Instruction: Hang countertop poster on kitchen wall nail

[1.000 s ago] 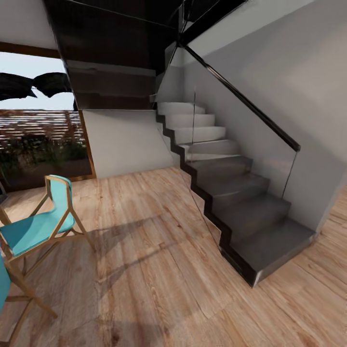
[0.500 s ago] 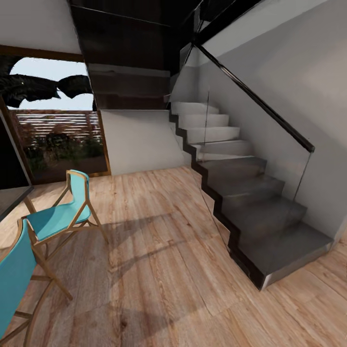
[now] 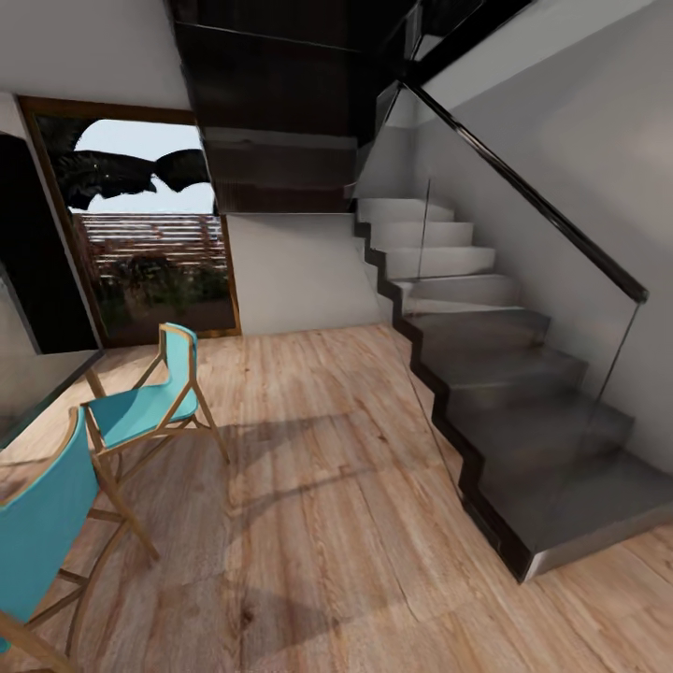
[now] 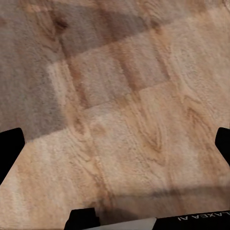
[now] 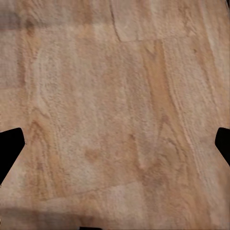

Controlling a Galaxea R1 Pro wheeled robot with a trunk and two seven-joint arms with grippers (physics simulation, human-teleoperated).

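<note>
Below my left gripper (image 4: 115, 143) and right gripper (image 5: 115, 143), both wide open and empty, lies bare floor (image 3: 318, 486); poster not yet fetched.

Floor (image 3: 327, 523): matt wood planks, visible grain. Stairs (image 3: 523, 421): smooth dark grey treads, glass balustrade (image 3: 523, 308). Chairs (image 3: 140, 411): wooden frames, smooth turquoise seats.

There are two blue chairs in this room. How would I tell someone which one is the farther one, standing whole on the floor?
Start at the dark staircase with its glass balustrade, then cross the wooden floor toward the tall window. The farther chair stands in front of that window, turquoise seat and back on a thin wooden frame. Unlike the nearer chair, which is cut off at the picture's edge, it shows complete.
</note>
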